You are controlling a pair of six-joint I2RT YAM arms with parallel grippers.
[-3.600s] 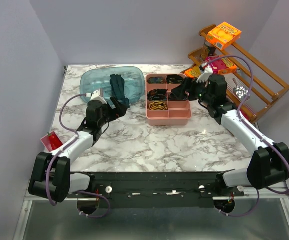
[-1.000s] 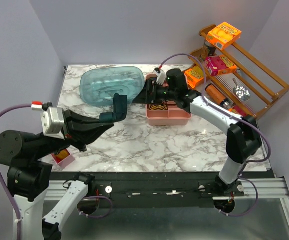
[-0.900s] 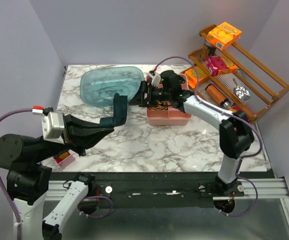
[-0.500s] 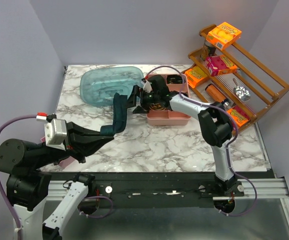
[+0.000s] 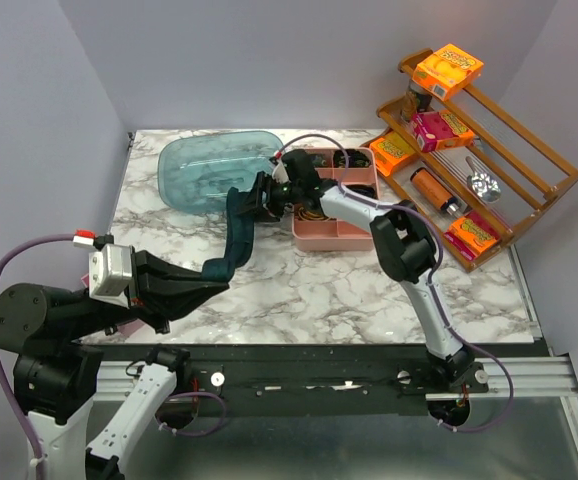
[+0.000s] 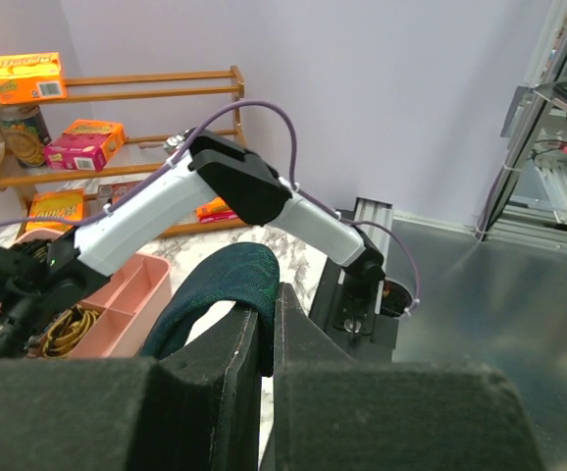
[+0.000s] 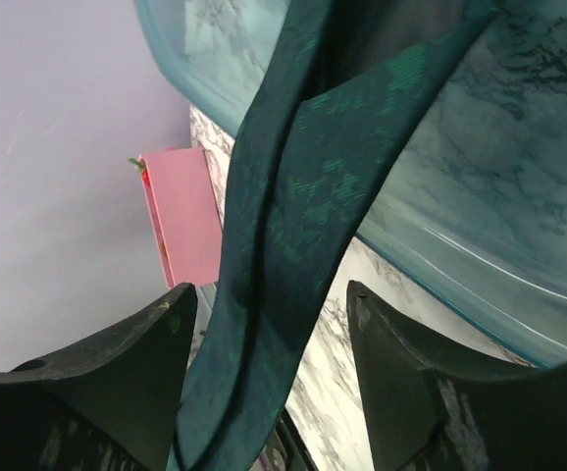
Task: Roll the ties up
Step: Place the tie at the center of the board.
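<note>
A long dark teal-green tie (image 5: 234,225) hangs stretched in the air from the blue tub's near rim toward the near left. My left gripper (image 5: 212,272) is shut on its raised near end; in the left wrist view the tie (image 6: 220,285) loops up out of the pinched pads (image 6: 264,329). My right gripper (image 5: 257,196) straddles the tie's low far part. In the right wrist view the tie (image 7: 283,245) runs between the spread fingers (image 7: 117,392), with marble showing beside it, so that gripper (image 7: 269,294) is open. Coiled cables (image 5: 351,158) sit in the pink tray.
The blue tub (image 5: 204,168) stands at the back left. A pink divided tray (image 5: 334,232) lies right of it, with a gold coil (image 6: 63,329) inside. A wooden rack (image 5: 489,150) with snack boxes fills the right edge. A red-pink box (image 7: 180,216) lies at the table's left.
My left gripper lifted the tie's near end up and toward the near side. My right arm swept left from the pink tray to the tie, and its jaws have narrowed around it.
</note>
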